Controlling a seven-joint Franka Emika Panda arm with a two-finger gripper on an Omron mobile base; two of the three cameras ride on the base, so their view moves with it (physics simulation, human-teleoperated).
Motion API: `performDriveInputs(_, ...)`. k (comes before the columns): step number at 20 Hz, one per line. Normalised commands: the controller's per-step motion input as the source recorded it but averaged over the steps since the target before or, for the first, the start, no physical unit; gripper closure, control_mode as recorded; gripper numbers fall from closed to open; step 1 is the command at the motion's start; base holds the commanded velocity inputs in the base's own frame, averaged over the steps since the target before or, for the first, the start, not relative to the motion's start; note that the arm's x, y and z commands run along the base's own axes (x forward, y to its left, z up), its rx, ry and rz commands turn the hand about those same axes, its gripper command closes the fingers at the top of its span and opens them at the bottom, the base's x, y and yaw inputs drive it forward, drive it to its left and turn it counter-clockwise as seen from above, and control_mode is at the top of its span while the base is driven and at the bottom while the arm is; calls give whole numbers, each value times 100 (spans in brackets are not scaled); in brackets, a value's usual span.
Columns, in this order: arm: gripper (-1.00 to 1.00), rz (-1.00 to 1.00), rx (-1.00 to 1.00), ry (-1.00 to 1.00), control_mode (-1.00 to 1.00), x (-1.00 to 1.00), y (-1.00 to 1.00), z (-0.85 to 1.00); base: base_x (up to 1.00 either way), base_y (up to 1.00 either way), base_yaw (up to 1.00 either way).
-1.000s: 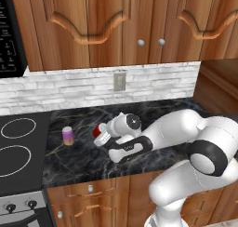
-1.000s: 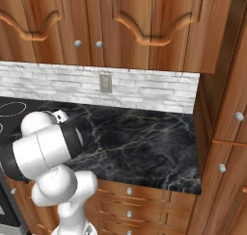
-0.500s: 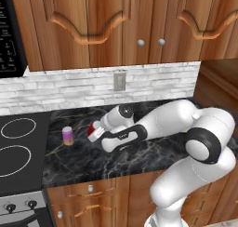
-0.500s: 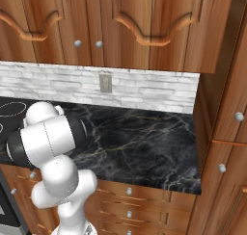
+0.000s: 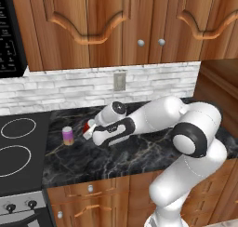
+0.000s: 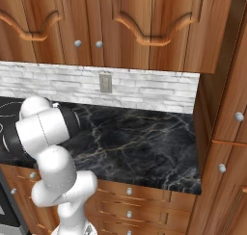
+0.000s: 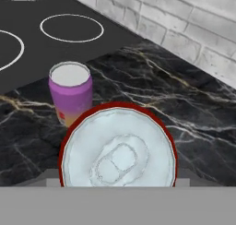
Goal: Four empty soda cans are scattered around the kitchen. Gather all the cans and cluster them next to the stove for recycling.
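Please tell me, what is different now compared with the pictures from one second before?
The arm has carried the red can, held in the pincer, leftward over the counter toward the stove and the pink-purple can. The pink-purple can stayed upright in its place; the grip is unchanged.

The white arm rises from the base, bends at its dark elbow joint and reaches leftward, low and nearly level. Its wrist ends in the gripper (image 5: 88, 128), whose jaws are clamped on a red can (image 7: 118, 148), seen end-on right at the hand.
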Motion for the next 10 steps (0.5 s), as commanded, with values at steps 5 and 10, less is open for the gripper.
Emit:
performDriveInputs(5, 100, 0, 0, 4, -100, 8, 20, -2, 0, 0, 0)
performDriveInputs(10, 100, 0, 0, 13, -100, 10, 19, 0, 0, 0, 0)
